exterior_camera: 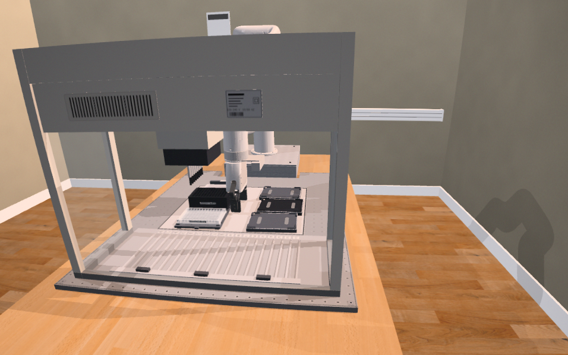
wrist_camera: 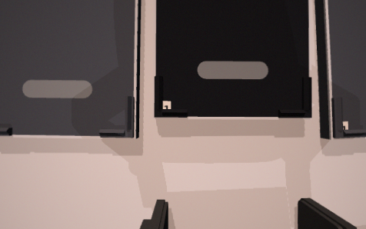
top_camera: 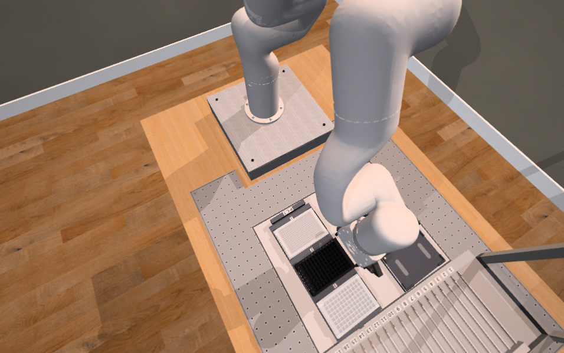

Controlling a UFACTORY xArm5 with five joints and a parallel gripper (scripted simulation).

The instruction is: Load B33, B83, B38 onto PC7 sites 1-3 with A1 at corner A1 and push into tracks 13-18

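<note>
Carrier PC7 [top_camera: 287,211] lies on the apron, its far end just in front of the numbered tracks. B33 [top_camera: 301,232], white, is on site 1 by the handle. B83 [top_camera: 324,266] [exterior_camera: 207,197], black and tall, is on site 2. B38 [top_camera: 348,306] [exterior_camera: 201,216], white, is on site 3. All three look level; A1 corners are too small to read. My gripper [exterior_camera: 239,200] [wrist_camera: 233,213] is open and empty, above the apron between the carrier and the nests. The rails [exterior_camera: 194,251] hold no carrier.
Nests S1 [exterior_camera: 281,192] [wrist_camera: 58,50], S2 [exterior_camera: 279,205] [wrist_camera: 234,34] and S3 [exterior_camera: 272,221] [top_camera: 416,258] are empty beside the apron. The instrument's frame [exterior_camera: 184,62] spans the rails. A dark pipetting head [exterior_camera: 190,156] hangs beside my arm in the exterior view. Small dark blocks [exterior_camera: 201,273] stand at the rails' end.
</note>
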